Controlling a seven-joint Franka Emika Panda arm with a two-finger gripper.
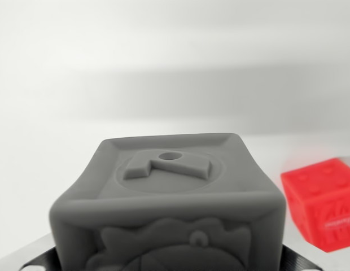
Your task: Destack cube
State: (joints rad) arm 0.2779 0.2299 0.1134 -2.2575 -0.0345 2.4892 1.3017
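Note:
A grey cube (169, 192) fills the lower middle of the wrist view, very close to the camera. Its top face has a raised shape with a small round hole, and its front face carries a relief figure. My gripper (170, 261) is shut on the grey cube: black fingers (42, 258) press against its lower left and lower right sides, mostly cut off by the frame's bottom edge. A red cube (323, 202) with raised dots on top rests on the white surface at the wrist view's right, apart from the grey cube.
A white tabletop (45, 164) stretches behind and to the wrist view's left of the cubes. Beyond it rises a pale wall (175, 51) with a soft grey shadow band.

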